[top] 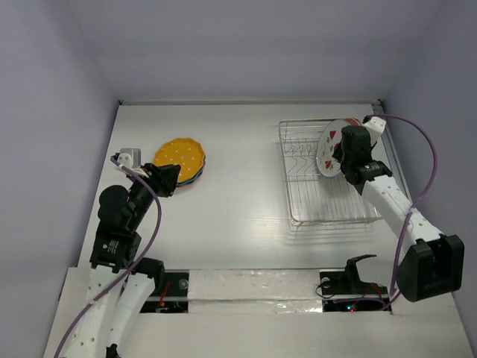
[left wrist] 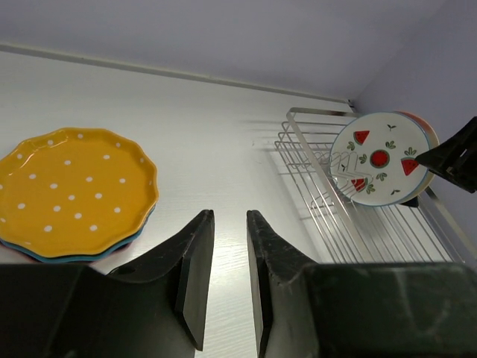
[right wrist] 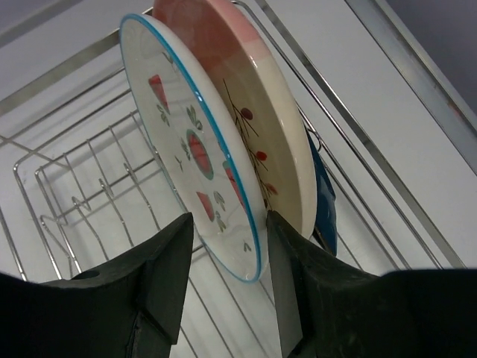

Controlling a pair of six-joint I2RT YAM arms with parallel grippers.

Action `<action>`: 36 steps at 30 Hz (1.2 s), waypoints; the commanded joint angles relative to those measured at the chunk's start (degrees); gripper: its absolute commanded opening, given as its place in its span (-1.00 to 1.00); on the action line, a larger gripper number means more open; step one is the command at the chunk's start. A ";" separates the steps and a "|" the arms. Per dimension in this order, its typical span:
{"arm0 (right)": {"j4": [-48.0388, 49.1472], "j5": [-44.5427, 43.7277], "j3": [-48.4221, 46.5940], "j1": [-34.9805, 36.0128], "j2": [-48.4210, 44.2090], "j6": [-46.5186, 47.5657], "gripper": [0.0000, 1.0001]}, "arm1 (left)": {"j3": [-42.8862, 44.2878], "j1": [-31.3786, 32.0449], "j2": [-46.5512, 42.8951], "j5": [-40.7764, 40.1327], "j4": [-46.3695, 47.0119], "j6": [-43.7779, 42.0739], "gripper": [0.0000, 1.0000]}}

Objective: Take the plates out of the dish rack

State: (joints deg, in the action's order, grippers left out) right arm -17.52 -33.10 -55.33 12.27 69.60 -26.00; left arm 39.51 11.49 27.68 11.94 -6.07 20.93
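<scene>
The silver wire dish rack (top: 313,212) stands at the right. The white watermelon plate (right wrist: 186,142) stands upright at its far end, with the cream pink-edged plate (right wrist: 261,112) and the dark navy plate (right wrist: 326,201) behind it. My right gripper (right wrist: 227,220) is open, one finger on each side of the white plate's lower rim; the right finger sits between the white and cream plates. The orange scalloped plate (top: 180,154) lies on the table at the left, on top of a teal plate (left wrist: 45,256). My left gripper (left wrist: 229,216) is slightly open and empty just beside that stack.
The near part of the rack (left wrist: 350,224) holds only bare prongs. The back wall edge (top: 246,102) runs behind the rack and the stack. The right wall stands close to the rack's right side.
</scene>
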 commanded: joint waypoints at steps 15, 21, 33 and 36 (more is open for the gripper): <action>2.84 -2.31 -5.05 -2.87 7.83 2.26 -0.27 | 2.15 -0.41 0.27 1.15 2.20 -0.10 -0.57; 4.51 0.13 -5.13 -2.87 1.85 7.27 -0.82 | 2.24 -0.41 0.36 1.33 2.37 -0.10 -0.56; 1.08 8.47 -13.56 -2.87 -6.58 8.86 -1.00 | 2.15 -0.94 0.18 1.41 2.46 -0.19 -0.56; 0.99 11.91 -15.07 -2.87 -9.31 8.25 -1.00 | 2.07 -1.47 0.18 1.41 2.46 -0.10 -0.55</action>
State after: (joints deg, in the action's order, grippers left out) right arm -25.71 -26.57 -63.44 9.41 65.71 -15.62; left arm 39.51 10.61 28.01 12.67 -6.04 20.93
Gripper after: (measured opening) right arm 0.208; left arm 0.219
